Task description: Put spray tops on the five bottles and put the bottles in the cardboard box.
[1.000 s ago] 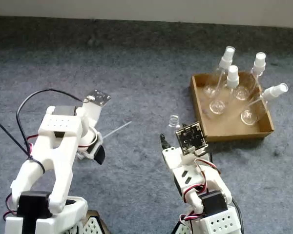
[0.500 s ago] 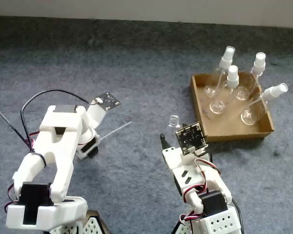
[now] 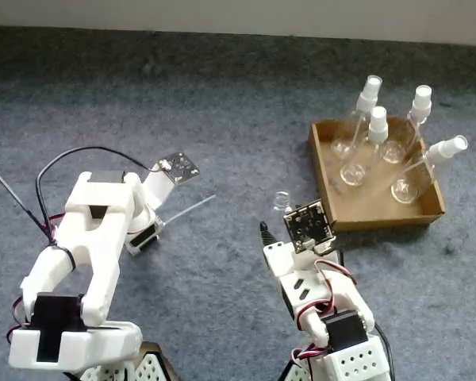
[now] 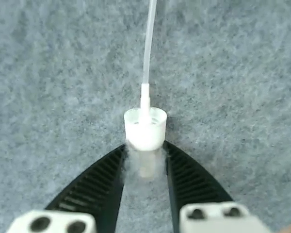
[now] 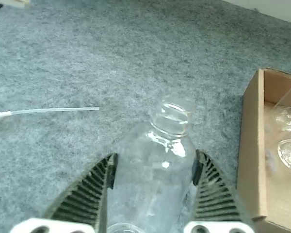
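Gripping w/ both claws. L claw (image 4: 144,151) is closed on the spray top (image 4: 145,127). Its black ribbed jaws pinch the lower, frosted part from both sides, w/ the white collar sitting just past the tips. The dip tube (image 4: 148,43) runs straight out away from my wrist, over the grey mat (image 3: 222,103). From above, the tube is a thin pale line slanting out from under my L arm toward mid-mat. Can't tell whether top or tube touches the mat.

R claw (image 5: 154,162) is clamped around the bottle (image 5: 157,145), clear plastic, one jaw on each side of the body below the shoulder. Neck is uncapped, threaded mouth pointing away from my wrist. From above, that mouth pokes out past my R wrist's camera board (image 3: 308,225). It's near the cardboard box (image 3: 320,171), by the near L corner, but apart from it. Tube tip and bottle mouth are apart, bare mat btwn.

Box sits on the mat on the R side, open side up. Inside are four topped bottles (image 3: 355,163), all clear w/ white spray tops. They lean at diff. angles, bases down, tops sticking up over the far and R walls.

Writing: any print on bottles, box or camera board is too small to tell.
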Controlling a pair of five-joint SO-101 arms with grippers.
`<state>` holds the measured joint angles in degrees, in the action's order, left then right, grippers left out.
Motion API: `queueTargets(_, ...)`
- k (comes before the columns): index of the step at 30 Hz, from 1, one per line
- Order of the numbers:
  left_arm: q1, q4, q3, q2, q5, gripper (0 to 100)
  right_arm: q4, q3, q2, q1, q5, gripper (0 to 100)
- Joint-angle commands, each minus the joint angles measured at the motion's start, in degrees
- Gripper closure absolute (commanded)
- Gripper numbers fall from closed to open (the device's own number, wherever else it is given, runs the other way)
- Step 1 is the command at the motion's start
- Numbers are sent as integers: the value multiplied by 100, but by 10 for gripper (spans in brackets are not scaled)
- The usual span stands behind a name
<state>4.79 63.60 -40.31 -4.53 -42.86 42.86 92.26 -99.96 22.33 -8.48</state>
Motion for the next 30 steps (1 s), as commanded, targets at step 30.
queueTargets(30,101,-237,233,40,-2462,973,-171,-66,-84,13,0,914)
